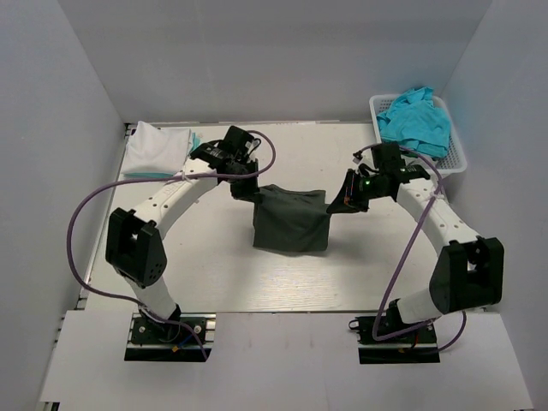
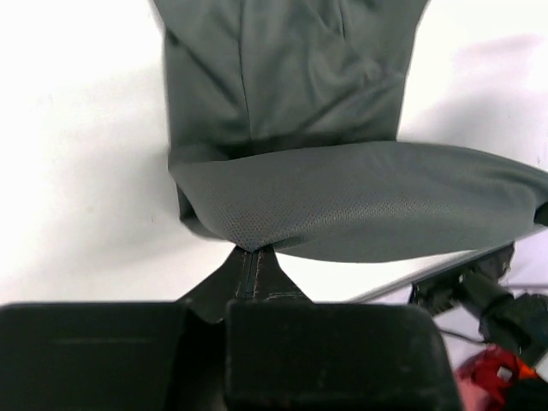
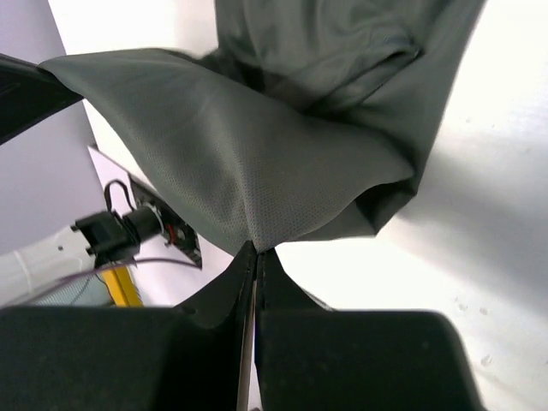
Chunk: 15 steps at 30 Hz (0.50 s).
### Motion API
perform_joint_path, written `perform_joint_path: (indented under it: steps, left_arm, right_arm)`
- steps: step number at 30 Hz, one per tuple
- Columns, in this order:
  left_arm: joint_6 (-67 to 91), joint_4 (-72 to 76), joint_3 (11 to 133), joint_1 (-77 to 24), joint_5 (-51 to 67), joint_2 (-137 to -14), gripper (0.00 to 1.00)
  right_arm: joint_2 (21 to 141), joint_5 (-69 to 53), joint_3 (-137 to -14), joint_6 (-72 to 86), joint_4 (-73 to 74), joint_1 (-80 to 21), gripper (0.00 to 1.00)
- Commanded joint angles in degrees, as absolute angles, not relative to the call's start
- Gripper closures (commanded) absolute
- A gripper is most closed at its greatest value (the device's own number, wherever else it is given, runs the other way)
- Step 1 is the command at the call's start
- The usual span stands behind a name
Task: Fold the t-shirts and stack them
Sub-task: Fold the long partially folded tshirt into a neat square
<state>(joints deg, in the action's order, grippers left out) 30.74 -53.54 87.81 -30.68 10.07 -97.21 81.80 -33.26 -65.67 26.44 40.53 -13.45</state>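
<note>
Holding: left claw (image 2: pixel 255 257) is pinched tight on one upper corner of the dark shirt (image 1: pixel 291 221); right claw (image 3: pixel 257 253) is pinched tight on the opposite upper corner.
Claw tips: in both wrist views the fingers meet, with the cloth drawn to a point between them.
Dark shirt: charcoal with a fine mesh weave, at mid counter (image 1: pixel 223 274). It is lifted by its top edge, which spans from claw to claw and sags slightly. The lower part drapes down onto the counter in folds.
White shirt (image 1: pixel 157 147): folded flat at the far left corner of the counter, just beside the left arm's wrist.
Teal cloth (image 1: pixel 194 137): a thin edge shows from under the white shirt.
Teal shirts (image 1: pixel 415 120): a crumpled heap that fills the basket and rises above its rim.
Basket (image 1: pixel 458 158): white plastic lattice at the far right corner, behind the right arm.
Arms: both are bent inward, and the claws face each other across the shirt.
</note>
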Motion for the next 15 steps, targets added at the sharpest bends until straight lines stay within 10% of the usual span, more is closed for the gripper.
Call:
perform_joint_path:
  steps: [1, 15]
  left_arm:
    - [29.5, -50.0, 90.8, -29.3, 9.1, -99.4, 1.00]
    - [30.8, -43.8, 98.1, -23.7, 9.8, -113.7, 1.00]
  right_arm:
    - [84.7, -34.8, -68.6, 27.1, 37.4, -12.3, 1.00]
    - [103.2, -35.1, -81.2, 29.0, 26.1, -10.0, 1.00]
